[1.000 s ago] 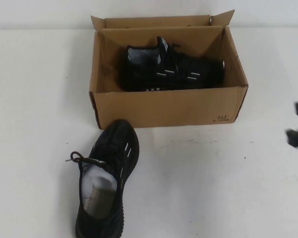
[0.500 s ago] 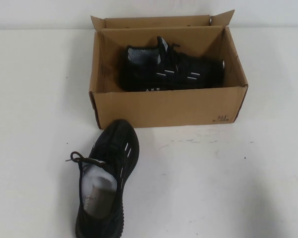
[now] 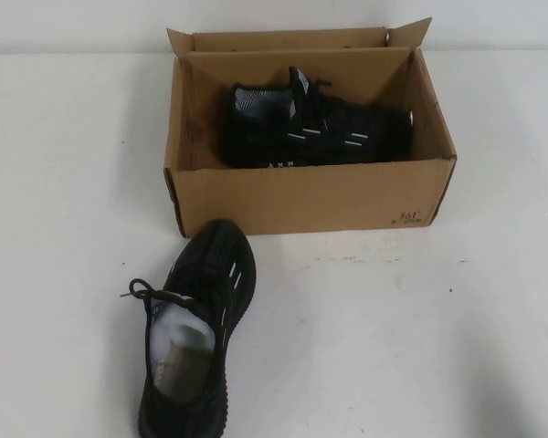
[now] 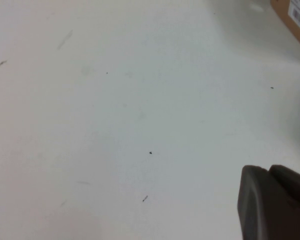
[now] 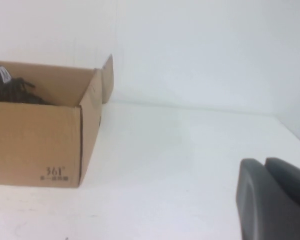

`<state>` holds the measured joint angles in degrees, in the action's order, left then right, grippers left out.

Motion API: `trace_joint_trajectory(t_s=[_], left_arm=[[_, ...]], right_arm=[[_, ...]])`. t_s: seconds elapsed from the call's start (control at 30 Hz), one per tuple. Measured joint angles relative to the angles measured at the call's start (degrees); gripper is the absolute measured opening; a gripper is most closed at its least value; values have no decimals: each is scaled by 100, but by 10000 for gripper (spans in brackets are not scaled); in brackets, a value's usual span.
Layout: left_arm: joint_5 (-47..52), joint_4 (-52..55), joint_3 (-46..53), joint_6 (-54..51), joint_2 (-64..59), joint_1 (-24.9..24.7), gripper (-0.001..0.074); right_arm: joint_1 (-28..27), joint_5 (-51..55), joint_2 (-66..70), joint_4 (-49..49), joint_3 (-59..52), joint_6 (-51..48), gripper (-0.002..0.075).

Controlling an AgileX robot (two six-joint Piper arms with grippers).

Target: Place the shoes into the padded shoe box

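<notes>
The brown cardboard shoe box (image 3: 310,196) stands open at the back middle of the table. One black sneaker (image 3: 315,132) lies inside it, toe to the right. The other black sneaker (image 3: 196,328) lies on the table in front of the box's left corner, toe toward the box. Neither gripper shows in the high view. My left gripper (image 4: 268,170) is shut and empty over bare table, with a corner of the box (image 4: 295,20) far off. My right gripper (image 5: 265,162) is shut and empty, to the right of the box (image 5: 35,150), where the boxed shoe's laces (image 5: 10,90) peek out.
The white table (image 3: 393,347) stretches bare to the right and left of the shoe on it. A white wall (image 5: 200,45) rises behind the table. The box's back flaps (image 3: 288,39) stand upright.
The right gripper, seen at the right edge of the high view one second ago, has withdrawn out of that view. The shoes and box have not moved.
</notes>
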<state>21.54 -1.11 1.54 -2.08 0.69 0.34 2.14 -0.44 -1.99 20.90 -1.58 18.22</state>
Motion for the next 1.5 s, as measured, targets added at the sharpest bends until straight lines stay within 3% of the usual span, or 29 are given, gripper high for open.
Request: trace_joint_trajectory(t_s=[0.3, 0.43, 0.5, 0.7, 1.5], left_arm=[[0, 0, 0, 0, 0, 0, -4], [0, 0, 0, 0, 0, 0, -5], [0, 0, 0, 0, 0, 0, -4], [0, 0, 0, 0, 0, 0, -4], [0, 0, 0, 0, 0, 0, -4]], right_arm=[[0, 148, 0, -85, 0, -182, -6], [11, 589, 0, -1944, 0, -2262, -6], [11, 831, 0, -2181, 0, -2776, -6], [11, 2003, 0, -2232, 0, -2741, -6], [11, 2008, 11, -2243, 0, -2752, -6]])
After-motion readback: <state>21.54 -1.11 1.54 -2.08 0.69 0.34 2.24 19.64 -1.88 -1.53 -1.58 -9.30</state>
